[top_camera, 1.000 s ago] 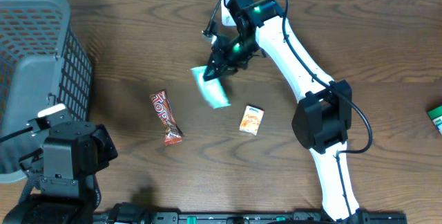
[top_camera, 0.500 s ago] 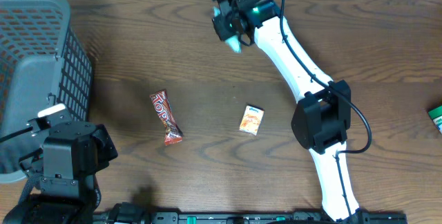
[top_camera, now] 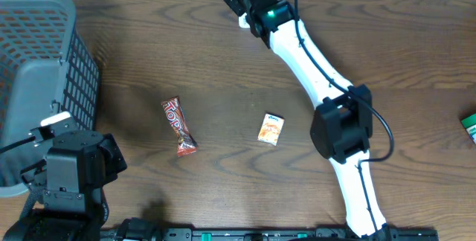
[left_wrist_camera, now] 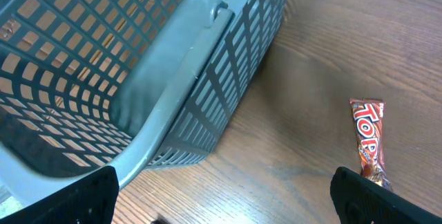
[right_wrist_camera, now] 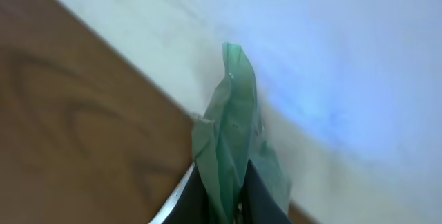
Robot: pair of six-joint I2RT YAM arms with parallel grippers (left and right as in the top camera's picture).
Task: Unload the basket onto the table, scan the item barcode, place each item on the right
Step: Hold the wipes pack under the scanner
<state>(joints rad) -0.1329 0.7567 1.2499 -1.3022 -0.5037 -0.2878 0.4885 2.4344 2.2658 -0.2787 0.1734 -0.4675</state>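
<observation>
The right end effector (right_wrist_camera: 226, 198) is clenching a crumpled green plastic packet (right_wrist_camera: 236, 113), jutting ahead of its fingertips. Only a fold seems pinched, so the packet risks slipping or hiding its barcode. The right arm (top_camera: 312, 55) is holding outstretched over the brown wooden table's (top_camera: 149, 62) far edge; the left end effector (left_wrist_camera: 224, 203) is sitting released.
</observation>
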